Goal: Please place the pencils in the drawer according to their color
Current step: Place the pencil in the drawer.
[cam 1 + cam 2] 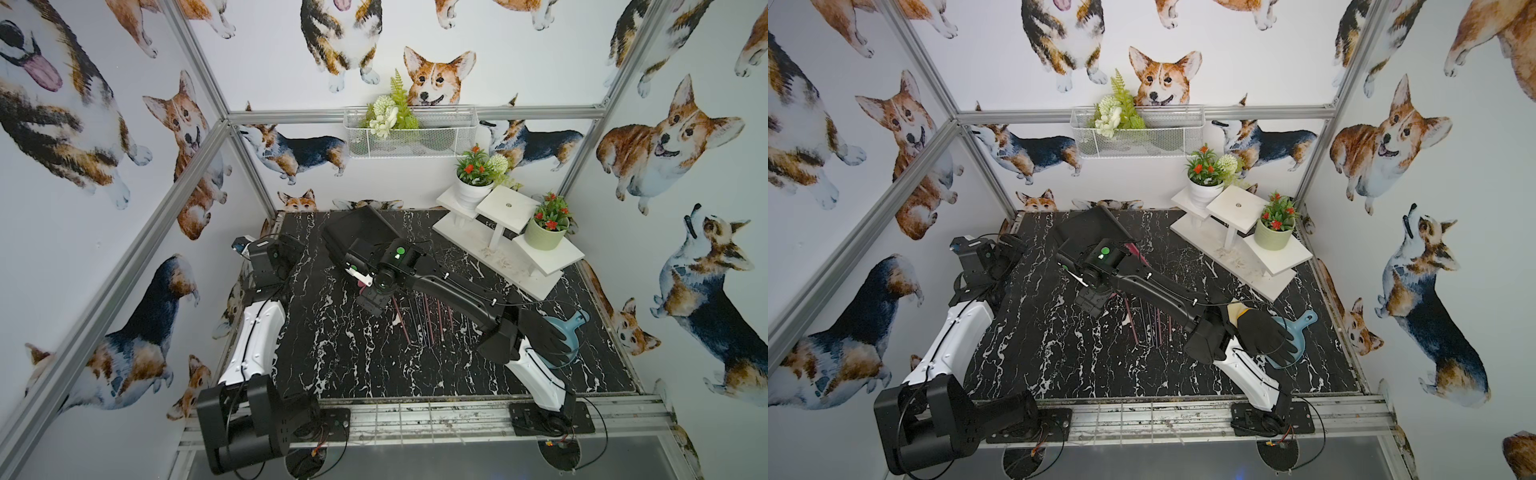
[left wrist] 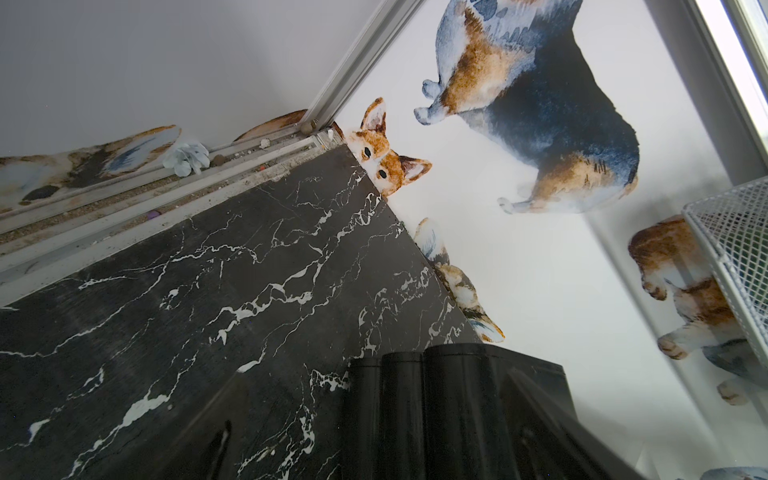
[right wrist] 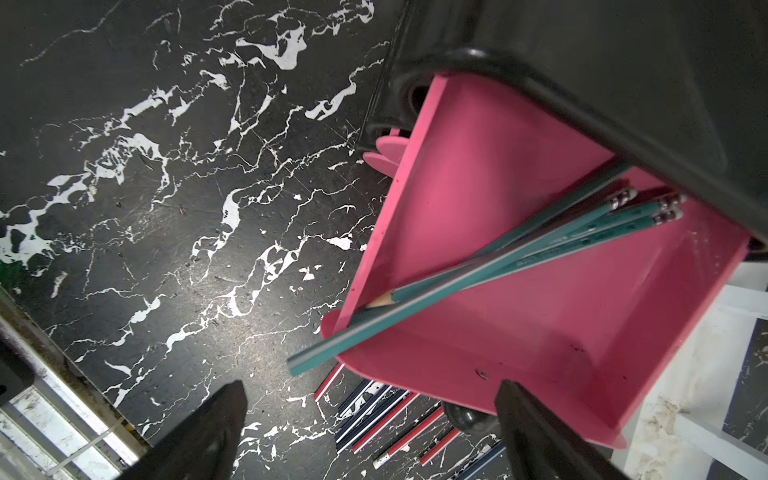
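Teal pencils (image 3: 519, 259) lie in drawer (image 3: 540, 353) beyond the right gripper (image 3: 370, 384).

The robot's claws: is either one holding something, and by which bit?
Nothing is held. The right gripper is open by the pink drawer, where the teal pencils lie loose. The left gripper is open over the table.
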Tool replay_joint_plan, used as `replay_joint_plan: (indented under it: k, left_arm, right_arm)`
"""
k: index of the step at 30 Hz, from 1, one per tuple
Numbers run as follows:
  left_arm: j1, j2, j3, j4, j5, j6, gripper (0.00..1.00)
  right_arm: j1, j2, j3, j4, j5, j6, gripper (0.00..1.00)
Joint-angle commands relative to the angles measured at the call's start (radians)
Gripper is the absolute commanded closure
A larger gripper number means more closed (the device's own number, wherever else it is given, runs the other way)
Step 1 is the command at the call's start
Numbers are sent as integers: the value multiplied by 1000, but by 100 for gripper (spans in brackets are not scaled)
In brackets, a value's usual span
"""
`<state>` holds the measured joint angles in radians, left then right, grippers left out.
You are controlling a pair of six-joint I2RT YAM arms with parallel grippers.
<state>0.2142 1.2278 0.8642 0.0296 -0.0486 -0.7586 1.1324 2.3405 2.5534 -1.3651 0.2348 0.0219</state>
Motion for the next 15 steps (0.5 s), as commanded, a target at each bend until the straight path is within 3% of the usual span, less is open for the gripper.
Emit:
replay_joint_plan:
  k: [1, 15]
  left_arm:
    - [1, 3, -1, 29, 7, -2, 0]
    - [2, 6, -1, 39, 19, -5, 0]
  right_arm:
    - [1, 13, 10, -22, 53, -8, 0]
    - [-22, 28, 25, 1, 83, 34, 0]
